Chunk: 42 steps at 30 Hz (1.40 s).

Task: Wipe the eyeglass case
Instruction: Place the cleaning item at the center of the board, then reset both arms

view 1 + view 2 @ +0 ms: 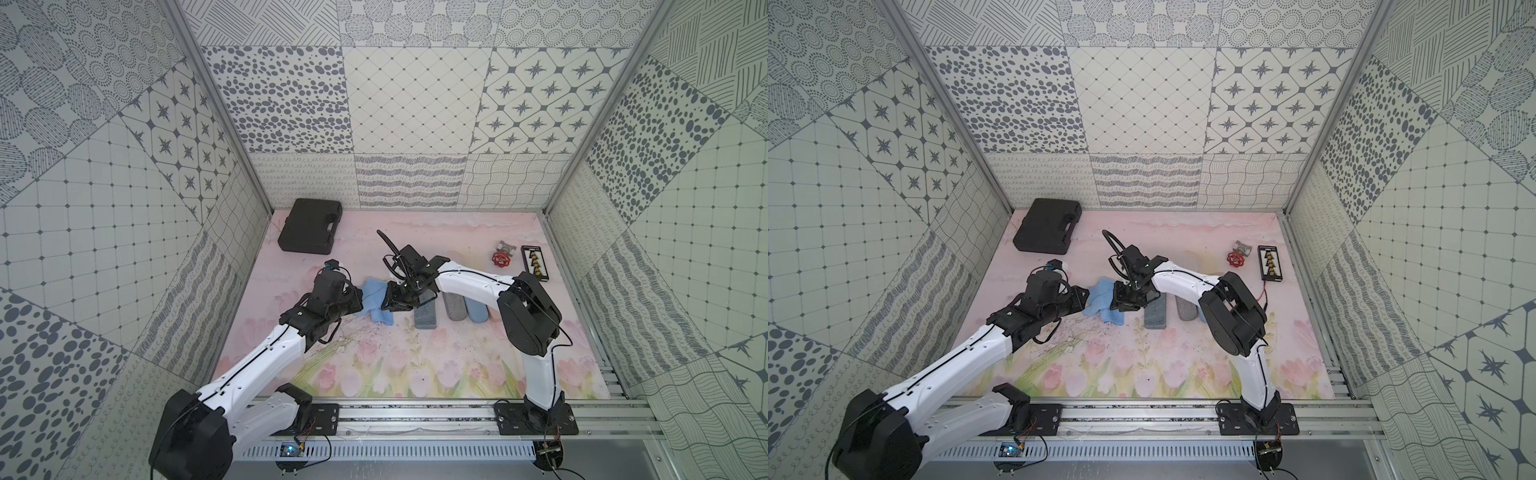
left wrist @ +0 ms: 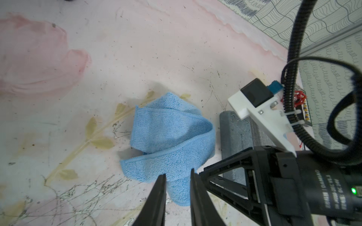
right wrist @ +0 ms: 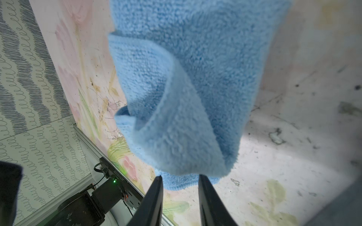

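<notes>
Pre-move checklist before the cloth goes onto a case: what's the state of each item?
1. Left gripper closed on the blue cloth: not ok; its fingers stand apart above the cloth.
2. Right gripper grip on the cloth: cannot tell; the cloth edge lies between fingers that stand apart.
3. Cloth lifted off the mat: cannot tell.
4. Dark grey eyeglass case accessible: ok, flat on the mat beside the cloth, partly under the right wrist.
5. Target case unambiguous: not ok; a grey case and a blue case lie alongside.
6. Red valve and black toolbox out of the way: ok.
</notes>
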Available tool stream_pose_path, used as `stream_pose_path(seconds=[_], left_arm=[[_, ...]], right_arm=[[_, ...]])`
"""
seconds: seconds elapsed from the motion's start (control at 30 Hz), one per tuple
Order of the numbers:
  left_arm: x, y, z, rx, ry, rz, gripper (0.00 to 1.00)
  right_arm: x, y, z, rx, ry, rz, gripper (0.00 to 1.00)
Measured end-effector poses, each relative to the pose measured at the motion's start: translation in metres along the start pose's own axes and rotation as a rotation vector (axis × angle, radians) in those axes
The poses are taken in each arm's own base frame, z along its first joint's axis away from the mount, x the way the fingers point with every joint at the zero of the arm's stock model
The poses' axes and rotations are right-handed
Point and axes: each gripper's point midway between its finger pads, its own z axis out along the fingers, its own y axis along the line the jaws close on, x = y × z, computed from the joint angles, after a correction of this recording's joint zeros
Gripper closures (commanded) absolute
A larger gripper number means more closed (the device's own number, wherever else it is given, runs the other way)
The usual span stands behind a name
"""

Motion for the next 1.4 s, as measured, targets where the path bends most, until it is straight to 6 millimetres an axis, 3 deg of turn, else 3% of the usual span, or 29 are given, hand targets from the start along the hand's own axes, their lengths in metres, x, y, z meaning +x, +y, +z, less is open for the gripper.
stream_pose_path(seconds=[0.07, 0.13, 0.23, 0.33, 0.43, 0.57, 0.73, 0.87, 1.03, 1.13, 1.27, 1.4], left_arm=[[0.001, -0.004, 0.004, 0.021, 0.017, -0.003, 0.58], [-0.002, -0.008, 0.002, 0.035, 0.013, 0.006, 0.41], [-0.014, -0.014, -0.008, 0.047, -0.030, 0.052, 0.33], [-0.026, -0.016, -0.022, 0.051, -0.099, 0.120, 0.24], [-0.031, -0.010, -0.033, 0.030, -0.186, 0.208, 0.10], [-0.035, 0.005, -0.038, -0.035, -0.271, 0.301, 0.07], [-0.049, 0.023, -0.031, -0.160, -0.351, 0.401, 0.04], [-0.060, 0.038, -0.021, -0.271, -0.386, 0.469, 0.02], [-0.071, 0.066, -0.014, -0.407, -0.420, 0.510, 0.00], [-0.075, 0.083, -0.012, -0.468, -0.432, 0.506, 0.00], [-0.076, 0.105, -0.005, -0.520, -0.430, 0.486, 0.00], [-0.069, 0.125, 0.010, -0.543, -0.396, 0.471, 0.00]], right_arm=[[0.001, 0.003, -0.012, -0.021, -0.019, -0.024, 0.53], [0.000, 0.006, -0.036, -0.044, -0.060, -0.060, 0.41], [-0.007, 0.007, -0.083, -0.067, -0.171, -0.128, 0.21], [-0.017, -0.009, -0.135, -0.032, -0.372, -0.211, 0.01], [-0.015, -0.034, -0.182, 0.033, -0.663, -0.356, 0.01], [-0.012, -0.070, -0.215, 0.173, -0.950, -0.467, 0.01], [-0.045, -0.140, -0.273, 0.442, -1.134, -0.346, 0.01], [-0.048, -0.193, -0.312, 0.604, -1.233, -0.230, 0.01], [-0.029, -0.266, -0.330, 0.814, -1.237, -0.092, 0.01], [-0.018, -0.293, -0.329, 0.869, -1.234, -0.040, 0.01], [-0.023, -0.306, -0.316, 0.870, -1.235, -0.033, 0.01], [-0.038, -0.313, -0.288, 0.812, -1.188, -0.070, 0.01]])
